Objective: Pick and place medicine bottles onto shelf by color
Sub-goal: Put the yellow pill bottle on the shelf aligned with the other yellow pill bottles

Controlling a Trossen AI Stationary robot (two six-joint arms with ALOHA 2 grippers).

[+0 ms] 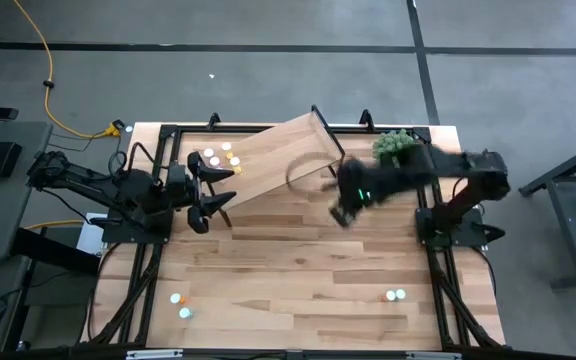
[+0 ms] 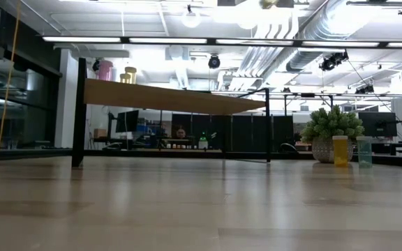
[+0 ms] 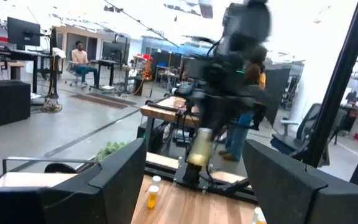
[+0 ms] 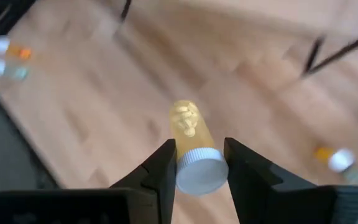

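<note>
Yellow bottle (image 4: pixel 191 134) sits in my right gripper (image 4: pixel 199 163), fingers pinched on either side of its white cap; its long axis runs straight out ahead of the fingers, base pointing down toward the tabletop (image 1: pixel 298 270) below. In the high view the right gripper (image 1: pixel 346 207) hangs above the table just off the near-right edge of the shelf (image 1: pixel 268 160). Several bottles (image 1: pixel 218 157) already stand on the shelf's left end. More stand on the table: a pair (image 1: pixel 396 295) near right, another group (image 1: pixel 180 304) near left. Left gripper (image 1: pixel 208 195) waits beside the shelf's left end, jaws spread wide.
</note>
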